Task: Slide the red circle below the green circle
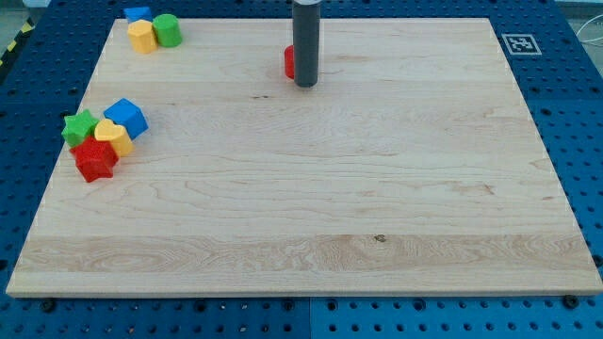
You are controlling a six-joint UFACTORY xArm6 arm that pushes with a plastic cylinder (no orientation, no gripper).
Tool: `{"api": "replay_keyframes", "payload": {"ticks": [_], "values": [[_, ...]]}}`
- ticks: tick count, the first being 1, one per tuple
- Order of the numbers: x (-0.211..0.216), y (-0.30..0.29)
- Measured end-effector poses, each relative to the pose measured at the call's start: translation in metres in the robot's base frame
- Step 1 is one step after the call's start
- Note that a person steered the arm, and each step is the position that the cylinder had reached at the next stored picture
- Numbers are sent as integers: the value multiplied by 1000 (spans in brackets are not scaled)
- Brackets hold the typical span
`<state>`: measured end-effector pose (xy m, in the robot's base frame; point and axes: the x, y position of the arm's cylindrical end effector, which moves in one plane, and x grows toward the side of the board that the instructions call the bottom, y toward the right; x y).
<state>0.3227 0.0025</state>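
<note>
tip (305, 85) touching red circle's (290, 62) right side | green circle (168, 29) far left | no claw

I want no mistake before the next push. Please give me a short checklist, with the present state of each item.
1. My tip next to the red circle: ok, on its right.
2. Tip touching it: cannot tell, the rod hides most of it.
3. Green circle in view: ok, top left corner.
4. Spot below the green circle free: ok, bare wood.
5. Way leftward free: ok, no block between.
6. Yellow block beside the green circle: not ok, it touches; stay away.
</note>
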Motion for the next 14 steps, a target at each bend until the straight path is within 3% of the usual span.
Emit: {"api": "replay_keyframes", "payload": {"ticks": [3, 7, 9, 12, 14], "values": [[-38, 27], [-36, -88], [-30, -100], [-32, -168], [-63, -146]]}}
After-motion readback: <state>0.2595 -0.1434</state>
